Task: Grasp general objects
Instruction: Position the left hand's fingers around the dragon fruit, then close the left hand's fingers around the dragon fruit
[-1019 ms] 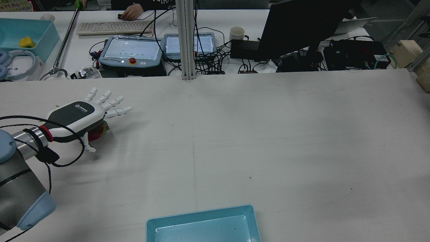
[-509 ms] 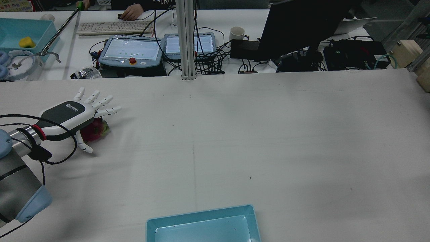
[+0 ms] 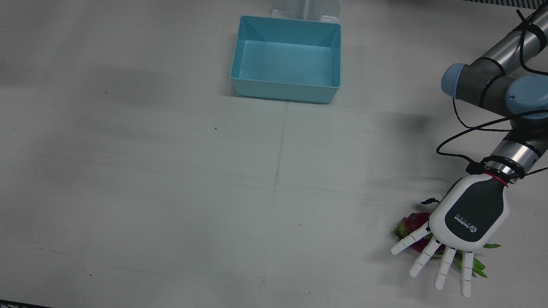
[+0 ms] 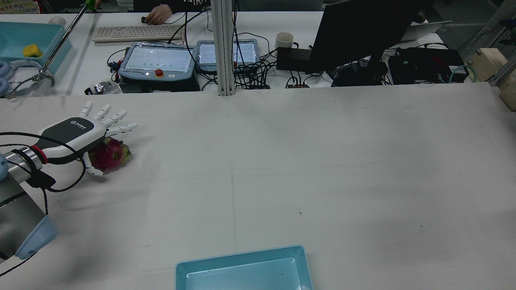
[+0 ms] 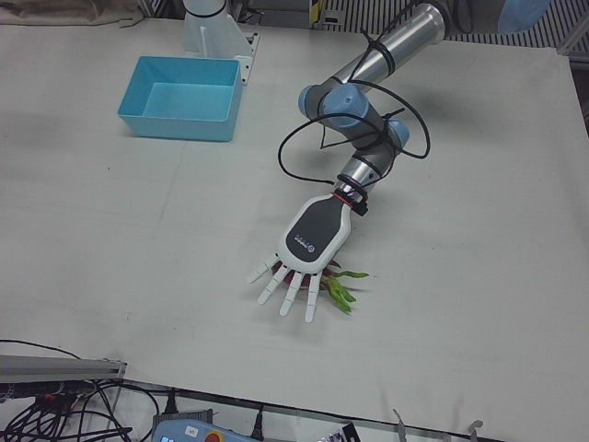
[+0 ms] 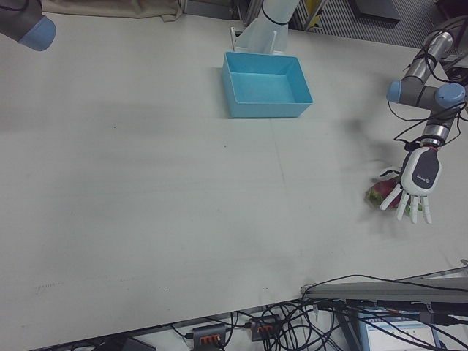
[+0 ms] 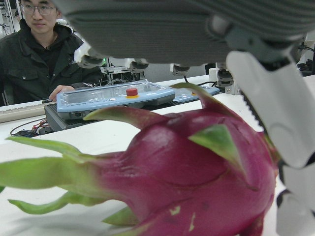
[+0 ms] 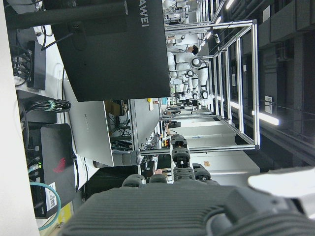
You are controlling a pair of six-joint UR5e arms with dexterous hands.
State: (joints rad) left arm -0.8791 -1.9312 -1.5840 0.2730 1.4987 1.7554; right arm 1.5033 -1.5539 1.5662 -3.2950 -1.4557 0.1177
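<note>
A pink dragon fruit (image 3: 410, 223) with green scales lies on the white table near its left far edge. It also shows in the rear view (image 4: 112, 155), the left-front view (image 5: 339, 282) and the right-front view (image 6: 378, 193). My left hand (image 3: 470, 215) hovers flat just above it, palm down, fingers spread and holding nothing. In the left hand view the fruit (image 7: 197, 182) fills the frame right under the palm, with one finger (image 7: 280, 113) beside it. My right hand (image 8: 162, 211) shows only in its own view, raised and empty.
A light blue bin (image 3: 286, 92) stands empty at the table's robot side, in the middle. Behind the far edge are teach pendants (image 4: 157, 60), cables, a monitor and a person holding a long grabber tool (image 4: 44, 68).
My left hand has drifted left and toward the far edge, still open, uncovering more of the dragon fruit. The fruit stays put. The grabber tool behind the table has swung.
</note>
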